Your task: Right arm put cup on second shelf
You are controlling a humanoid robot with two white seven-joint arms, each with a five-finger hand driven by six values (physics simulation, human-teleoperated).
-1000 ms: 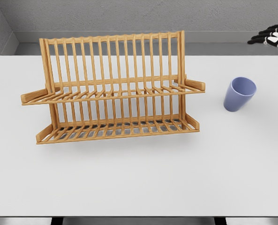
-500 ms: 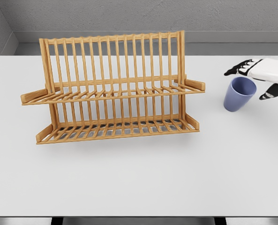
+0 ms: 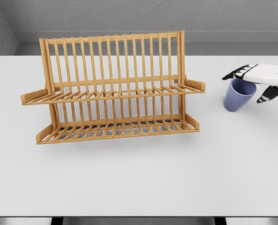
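Standing at left: a wooden rack (image 3: 113, 89) is seen on the white table (image 3: 139, 178), left of centre, upright, its tall slatted back facing the camera.
Rack tiers: 2 slatted shelves are shown, an upper shelf (image 3: 113, 93) and a lower shelf (image 3: 117, 129); nothing is seen on either.
Rack ends: short side arms are seen projecting at the left and right of each tier.
Table: a plain white top is shown, reaching to the grey wall (image 3: 139, 16) at the back.
Cup (image 3: 238, 94): a blue cup is placed on the table to the right of the rack, well apart from it, mouth up and tilted slightly to the right; it is on neither shelf.
Right hand (image 3: 258, 79): a white hand with black fingertips is brought in from the right edge and held at the cup's rim.
Fingers (image 3: 233, 74): these are extended over the far side of the rim, to the cup's upper left.
Thumb (image 3: 266, 95): it is held on the right of the cup, just beside its wall.
Grip: the hand is spread around the cup's top and is not clenched on it; contact with the rim cannot be told.
Left arm: none is seen in the head view.
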